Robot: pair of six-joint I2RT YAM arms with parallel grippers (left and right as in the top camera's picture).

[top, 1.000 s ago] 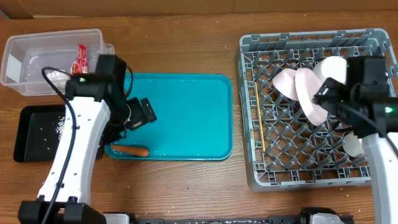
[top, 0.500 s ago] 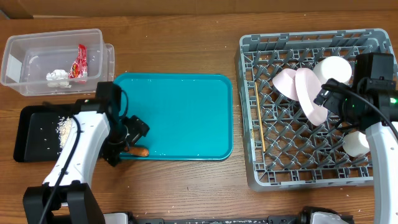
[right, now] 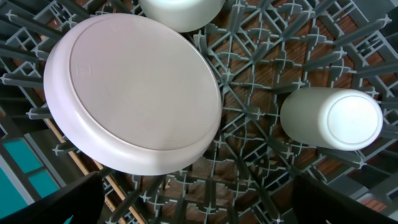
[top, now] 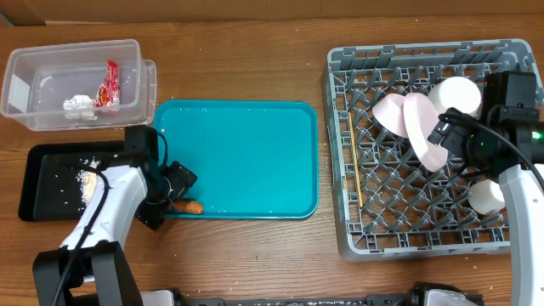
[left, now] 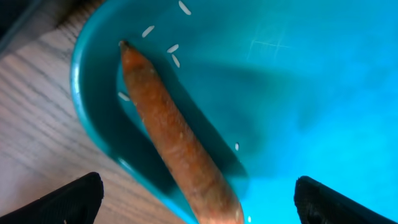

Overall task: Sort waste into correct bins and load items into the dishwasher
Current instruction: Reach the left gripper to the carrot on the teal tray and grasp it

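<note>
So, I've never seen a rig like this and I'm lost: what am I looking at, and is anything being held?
This is a two-armed robot at a table. One picture looks down from above; the other two come from wrist cameras. The left gripper hovers open over a carrot on the teal tray; the right gripper hangs open above the rack, which holds a plate, cup and chopstick. A tub holds a wrapper and tissue; a black tray holds rice. Nothing is held.

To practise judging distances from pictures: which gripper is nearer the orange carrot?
Left. The left gripper hovers open right above the carrot in a corner of the teal tray. The right gripper is far across the table, over the pink plate in the grey rack.
</note>
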